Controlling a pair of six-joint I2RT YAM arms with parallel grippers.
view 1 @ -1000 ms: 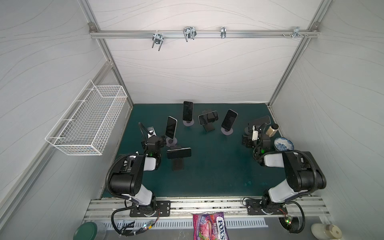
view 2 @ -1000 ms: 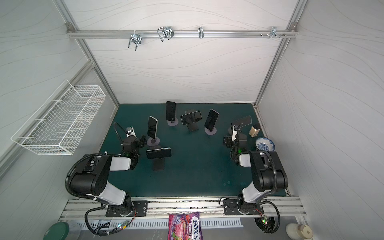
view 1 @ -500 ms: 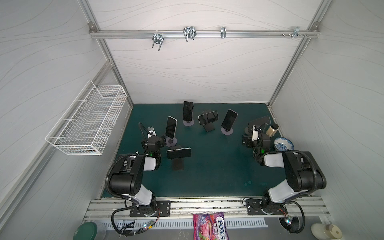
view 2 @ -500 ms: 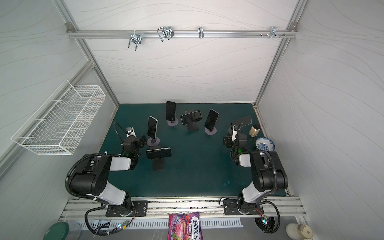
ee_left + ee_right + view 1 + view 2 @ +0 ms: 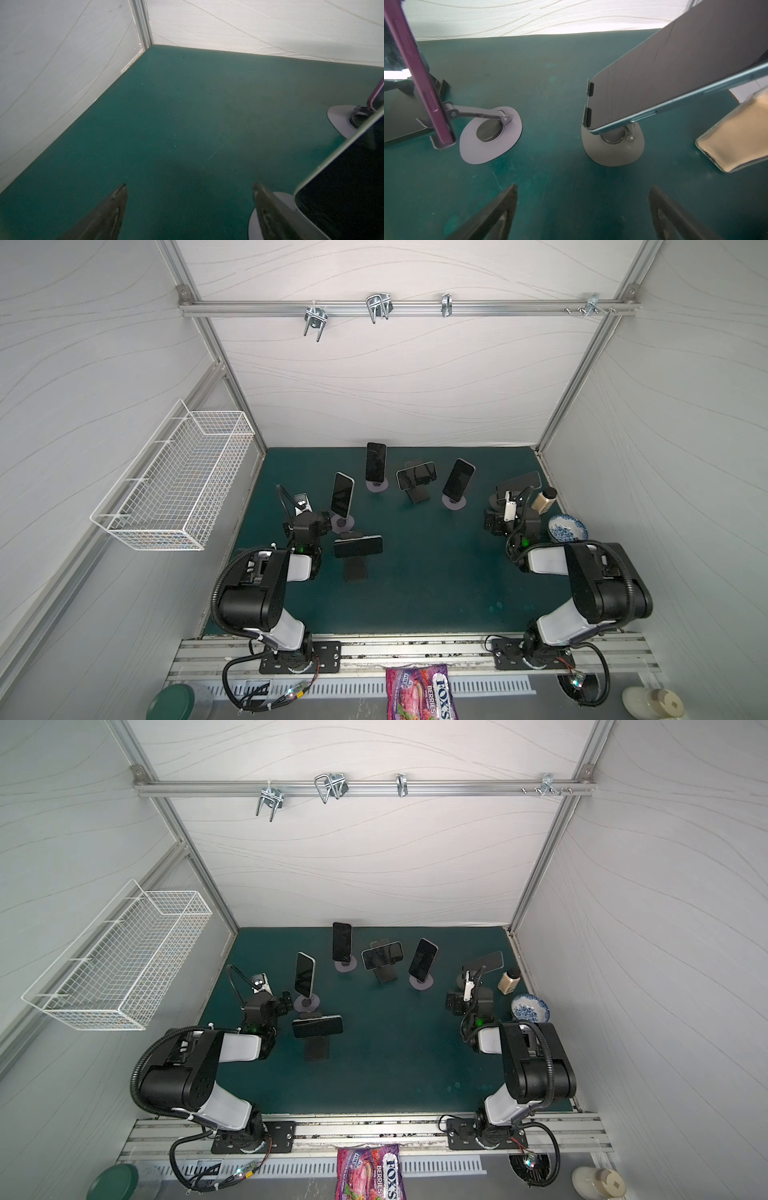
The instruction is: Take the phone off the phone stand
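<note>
The blue-edged phone (image 5: pixel 675 68) seemed rigid, slick, fragile; best pinched across its long edges. The left tool (image 5: pixel 189 185) and right tool (image 5: pixel 583 186) gaped empty.

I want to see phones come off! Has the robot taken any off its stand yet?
Done: nothing yet; in a top view all six phones sit on stands. In hand: the left gripper is open and empty beside an upright phone; the right gripper is open before a blue-edged phone. Left: grasp a phone and lift it off.
</note>
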